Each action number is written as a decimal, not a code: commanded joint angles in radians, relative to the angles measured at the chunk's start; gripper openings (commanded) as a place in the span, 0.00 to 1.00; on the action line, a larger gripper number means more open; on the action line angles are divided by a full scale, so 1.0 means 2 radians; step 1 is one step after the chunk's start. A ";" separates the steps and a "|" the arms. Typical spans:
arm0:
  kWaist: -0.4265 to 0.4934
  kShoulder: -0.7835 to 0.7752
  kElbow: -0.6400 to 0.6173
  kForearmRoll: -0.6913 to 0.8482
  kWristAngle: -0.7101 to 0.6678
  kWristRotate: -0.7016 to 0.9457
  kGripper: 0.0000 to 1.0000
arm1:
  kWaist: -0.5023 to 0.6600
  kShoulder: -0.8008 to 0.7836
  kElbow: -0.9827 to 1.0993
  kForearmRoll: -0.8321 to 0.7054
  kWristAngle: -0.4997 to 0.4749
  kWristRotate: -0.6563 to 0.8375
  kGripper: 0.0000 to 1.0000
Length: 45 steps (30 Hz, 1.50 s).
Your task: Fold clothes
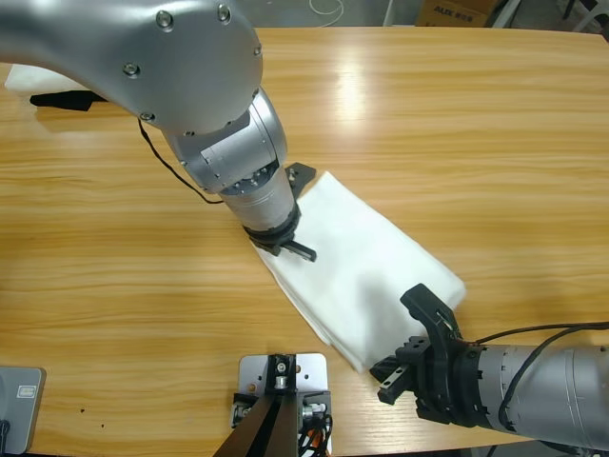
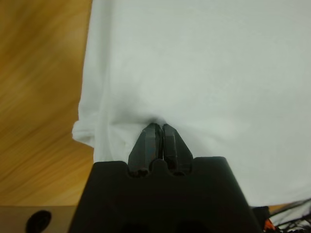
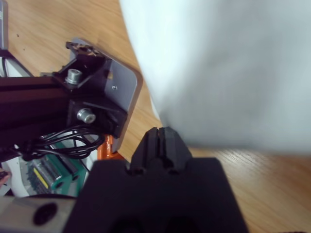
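The folded white T-shirt [image 1: 357, 271] lies slantwise near the table's [image 1: 457, 124] front edge, with bare wood open to either side. The left gripper [image 2: 159, 127] is pinched closed into the cloth at its upper left corner. The right gripper [image 3: 162, 132] is closed on nothing, just off the lower right corner.

The middle of the frame is taken up by the folded white T-shirt [image 1: 357, 271], laid diagonally on the wooden table [image 1: 457, 124]. Its upper left end is blocked by the left gripper [image 1: 285, 243], its lower right corner by the right gripper [image 1: 414, 357]. Open table is left across the upper right and the lower left.
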State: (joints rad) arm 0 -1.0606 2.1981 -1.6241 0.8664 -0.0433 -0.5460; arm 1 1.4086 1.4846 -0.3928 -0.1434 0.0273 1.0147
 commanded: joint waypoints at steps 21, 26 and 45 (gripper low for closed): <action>-0.044 -0.077 0.018 0.033 0.048 -0.071 0.00 | -0.182 -0.005 -0.033 0.007 0.029 -0.169 0.00; -0.044 -0.046 0.036 0.005 0.040 -0.070 0.00 | -0.186 0.023 -0.028 -0.006 0.038 -0.171 0.00; -0.043 0.009 0.098 -0.040 0.023 -0.075 0.00 | -0.199 0.046 -0.030 0.092 -0.036 -0.139 0.00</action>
State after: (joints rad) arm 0 -1.1493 2.1453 -1.5037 0.7963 0.0120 -0.6841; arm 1 1.0394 1.4990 -0.4424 -0.0500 0.0020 0.6943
